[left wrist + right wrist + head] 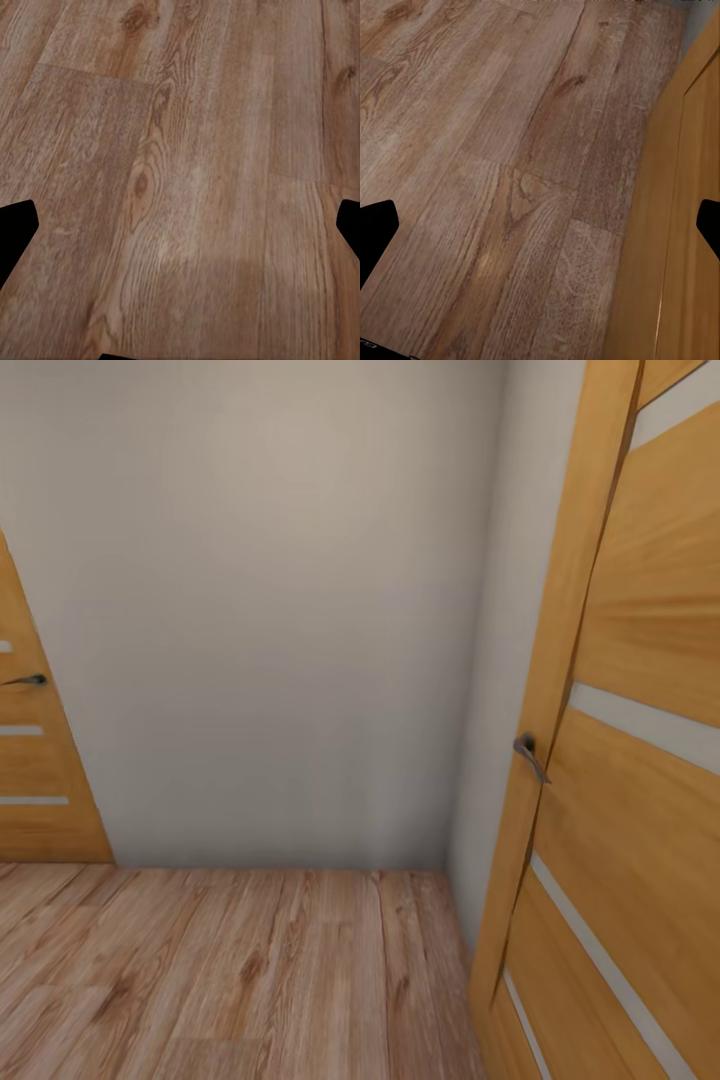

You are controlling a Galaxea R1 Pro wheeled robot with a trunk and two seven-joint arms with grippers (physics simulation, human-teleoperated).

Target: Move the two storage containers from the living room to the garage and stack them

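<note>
Head view is taking in a corner of a room: a plain pale beige wall (270,610) is running across the middle and meeting light wood plank flooring (230,970) along a straight line low in the picture. At the right, an orange-brown wooden door (640,760) with pale horizontal strips is standing close to the camera, its dark lever handle (529,752) sticking out from its edge. At the far left, part of a second door (35,780) of the same wood and strips is showing against the wall, with its own dark handle (27,681). The two storage containers are not appearing among these things; wall, doors and planks are all that is lying ahead.

Left wrist view is looking down on wood planks (180,172) with knots and strong grain. The left gripper (180,232) is showing as two dark fingertips at opposite edges of the picture, standing wide apart with nothing between them but the flooring beyond.

Right wrist view is looking down on the same kind of planks (495,172), with the orange-brown door face (682,247) rising along one side. The right gripper (540,232) is likewise spreading its two dark fingertips far apart, gripping nothing.
</note>
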